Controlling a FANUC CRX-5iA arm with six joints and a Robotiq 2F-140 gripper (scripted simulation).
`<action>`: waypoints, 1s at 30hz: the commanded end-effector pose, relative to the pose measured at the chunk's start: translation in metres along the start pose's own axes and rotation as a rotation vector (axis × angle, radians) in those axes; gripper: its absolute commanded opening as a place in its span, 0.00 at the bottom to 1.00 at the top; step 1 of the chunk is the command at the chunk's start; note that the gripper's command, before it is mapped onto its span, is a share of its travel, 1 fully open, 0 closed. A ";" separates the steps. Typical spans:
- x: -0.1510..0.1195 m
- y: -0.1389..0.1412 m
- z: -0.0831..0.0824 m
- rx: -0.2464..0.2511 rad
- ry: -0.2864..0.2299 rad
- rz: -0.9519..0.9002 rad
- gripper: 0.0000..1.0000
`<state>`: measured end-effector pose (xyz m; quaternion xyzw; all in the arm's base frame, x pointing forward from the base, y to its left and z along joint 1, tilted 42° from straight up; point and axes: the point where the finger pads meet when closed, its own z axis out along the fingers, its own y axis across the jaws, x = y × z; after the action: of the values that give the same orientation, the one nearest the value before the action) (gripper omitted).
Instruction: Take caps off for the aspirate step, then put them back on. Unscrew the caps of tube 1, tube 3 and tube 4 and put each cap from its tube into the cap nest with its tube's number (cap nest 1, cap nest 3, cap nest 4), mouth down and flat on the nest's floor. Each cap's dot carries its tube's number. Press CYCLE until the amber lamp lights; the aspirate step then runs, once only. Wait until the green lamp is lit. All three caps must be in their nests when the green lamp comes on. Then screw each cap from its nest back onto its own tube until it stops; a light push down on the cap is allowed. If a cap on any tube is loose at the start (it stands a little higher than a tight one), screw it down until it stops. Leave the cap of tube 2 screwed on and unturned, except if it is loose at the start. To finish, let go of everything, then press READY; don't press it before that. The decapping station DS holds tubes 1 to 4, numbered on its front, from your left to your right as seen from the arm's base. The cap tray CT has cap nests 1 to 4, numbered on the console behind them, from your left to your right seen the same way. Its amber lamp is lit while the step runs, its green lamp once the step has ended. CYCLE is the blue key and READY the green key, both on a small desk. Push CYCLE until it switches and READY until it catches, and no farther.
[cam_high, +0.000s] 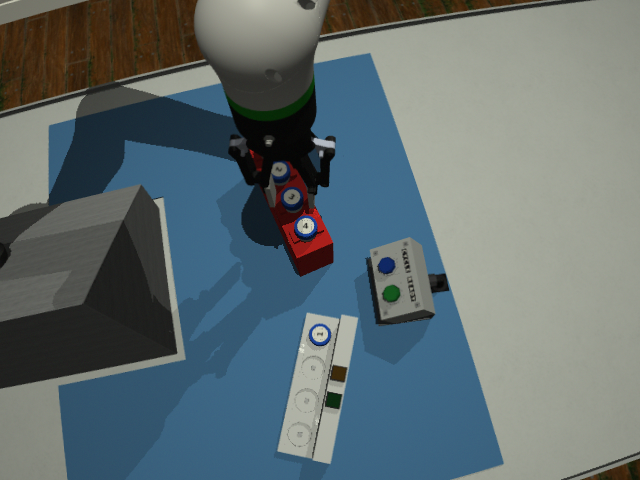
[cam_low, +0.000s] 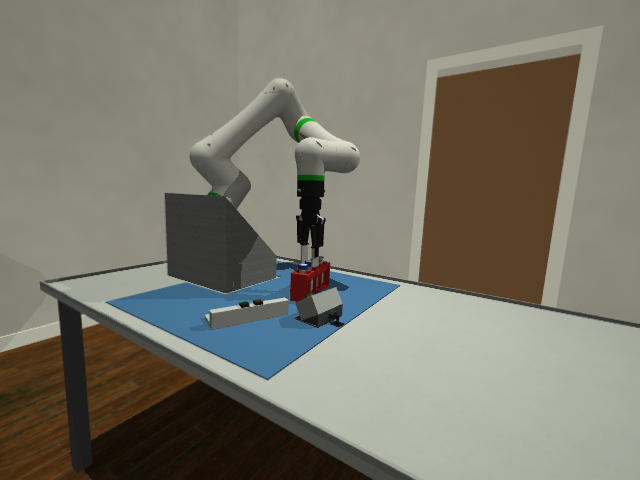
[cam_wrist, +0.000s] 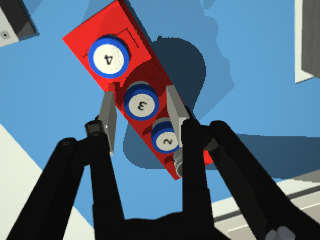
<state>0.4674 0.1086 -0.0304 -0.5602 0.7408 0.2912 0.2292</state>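
Observation:
The red decapping station (cam_high: 305, 232) stands on the blue mat. Caps 2 (cam_high: 280, 170), 3 (cam_high: 292, 197) and 4 (cam_high: 306, 226) sit on their tubes. Tube 1 is hidden under the wrist. Cap 1 (cam_high: 320, 334) lies in cap nest 1 of the white cap tray (cam_high: 310, 387). My gripper (cam_wrist: 141, 100) hangs straight down over the station, its two finger pads on either side of cap 3 (cam_wrist: 141, 103) with a small gap on each side. It is open and holds nothing. Cap 4 (cam_wrist: 108, 57) and cap 2 (cam_wrist: 166, 138) lie just outside the fingers.
The tray's amber lamp (cam_high: 338, 373) and green lamp (cam_high: 333, 400) are dark. The small desk (cam_high: 402, 281) carries the blue key (cam_high: 386, 265) and the green key (cam_high: 391, 293). A large grey block (cam_high: 77, 279) stands at the left.

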 end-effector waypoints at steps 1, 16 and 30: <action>0.000 0.000 0.000 -0.006 0.021 0.055 0.35; 0.000 0.000 0.000 -0.006 0.021 0.055 0.00; 0.000 0.000 0.000 -0.011 0.019 -0.445 0.00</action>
<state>0.4677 0.1089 -0.0297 -0.6570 0.6641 0.2551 0.2493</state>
